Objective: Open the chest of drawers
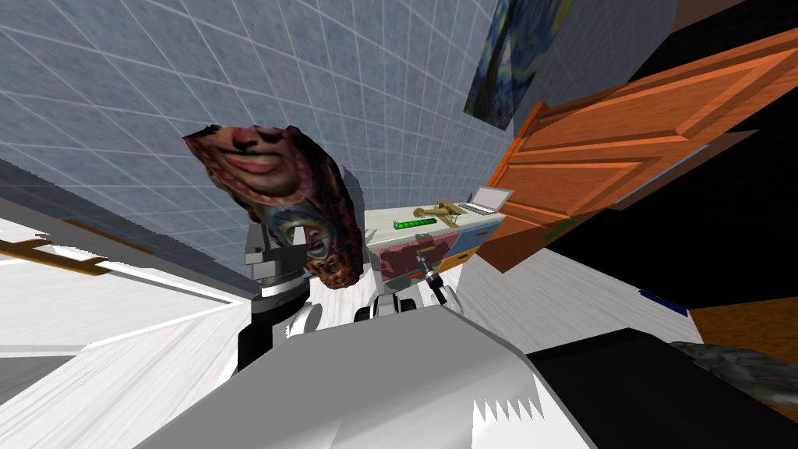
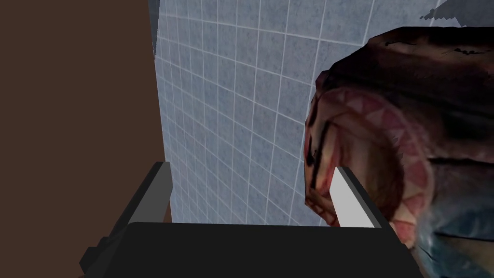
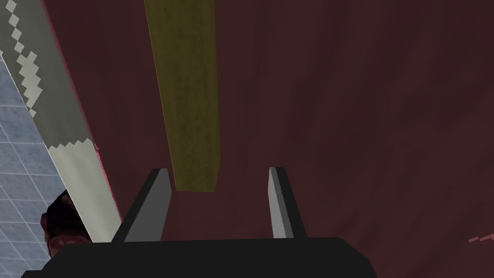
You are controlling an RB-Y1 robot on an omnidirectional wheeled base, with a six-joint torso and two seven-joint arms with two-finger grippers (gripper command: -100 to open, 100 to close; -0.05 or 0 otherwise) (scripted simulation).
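Status: under way, as I read it. In the head view the low chest of drawers (image 1: 405, 257), with its pale top and maroon, blue and orange fronts, looks flush, with no drawer pulled out.
Target location: the chest stands against the blue-grey tiled wall (image 1: 156, 93), straight ahead of me and just beside the open orange panelled door (image 1: 623, 148). An open grey laptop (image 1: 487, 200) sits on its top.
Right gripper: the right gripper (image 3: 217, 202) is up against the flat maroon drawer front (image 3: 362, 120). Its blades are apart and clamp nothing.
Handle vs gripper: the olive-yellow flat bar handle (image 3: 190, 96) runs away from the gripper along the front. Its near end sits in the gap between the fingers (image 3: 280, 207), closer to one blade than the other. I can't confirm that either blade touches it.
Left gripper: the left gripper (image 2: 253, 198) is also spread and empty. It is off the job, next to a lumpy dark-red object with a face texture (image 2: 386, 145).
Done: approach and rough alignment, judging from the pose.
Left: centre on the bar, close on it, pull the drawer out.
Risk: the grip is near the bar's end and may slip off.
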